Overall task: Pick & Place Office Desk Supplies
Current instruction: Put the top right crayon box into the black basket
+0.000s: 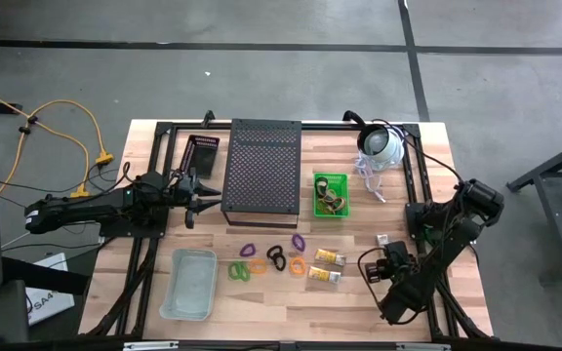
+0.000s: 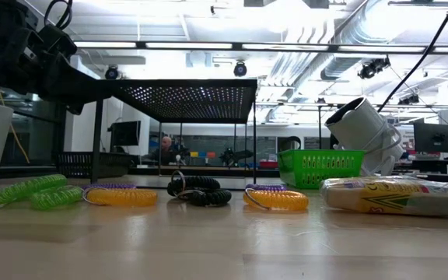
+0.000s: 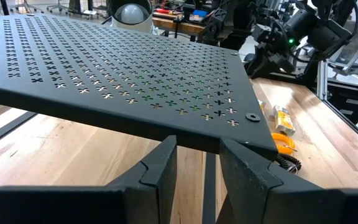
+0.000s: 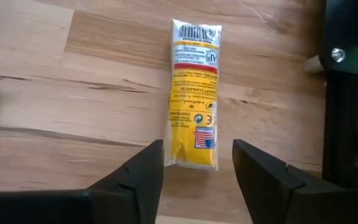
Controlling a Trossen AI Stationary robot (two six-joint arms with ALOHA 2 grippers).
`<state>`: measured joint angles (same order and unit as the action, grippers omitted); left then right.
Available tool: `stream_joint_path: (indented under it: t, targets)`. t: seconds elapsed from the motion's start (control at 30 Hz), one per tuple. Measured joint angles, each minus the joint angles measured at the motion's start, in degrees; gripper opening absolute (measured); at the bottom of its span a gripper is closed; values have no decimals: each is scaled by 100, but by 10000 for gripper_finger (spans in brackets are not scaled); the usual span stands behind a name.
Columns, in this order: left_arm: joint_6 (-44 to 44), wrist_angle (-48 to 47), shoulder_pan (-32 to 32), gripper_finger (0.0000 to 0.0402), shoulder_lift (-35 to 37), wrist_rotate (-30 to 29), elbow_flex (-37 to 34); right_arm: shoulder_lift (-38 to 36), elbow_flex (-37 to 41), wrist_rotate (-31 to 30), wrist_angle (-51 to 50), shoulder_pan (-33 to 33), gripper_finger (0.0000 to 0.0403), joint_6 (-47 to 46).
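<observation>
Right gripper (image 4: 197, 168) poised over a yellow-and-white packet (image 4: 195, 94) on the bare wood, jaws spread wide and holding nothing, one finger to each side of the packet's near end. Long axis of the packet running straight away from the wrist, crosswise to the closing line of the fingers, so squeezed across its narrow width once lowered (a judgement, not a thing seen). Seen from above, two such packets side by side near the front edge of the table (image 1: 457, 302), the right gripper (image 1: 383, 265) just beside them on the right-hand side; neither of the two sits between the fingers, but a third packet to their right. Coloured loops (image 1: 273, 261) strewn further left, between the packets and a clear tray (image 1: 173, 292). Green basket (image 1: 317, 208) behind the packets, already holding some bands. Left gripper (image 1: 200, 198) waiting well apart at the edge of the black perforated stand (image 1: 261, 168), fingers parted and empty. Right arm plainly the nearer to the packet
</observation>
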<state>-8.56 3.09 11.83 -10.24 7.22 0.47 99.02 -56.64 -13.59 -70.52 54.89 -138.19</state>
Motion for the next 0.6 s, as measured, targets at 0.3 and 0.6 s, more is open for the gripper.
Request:
stream_joint_path:
  t: [0.3, 0.6]
  targets:
    - [0, 0, -1, 118, 1, 0, 0, 96, 4, -103, 50, -17, 225, -4]
    - [0, 0, 1, 118, 1, 0, 0, 471, 9, -92, 140, -20, 229, -24]
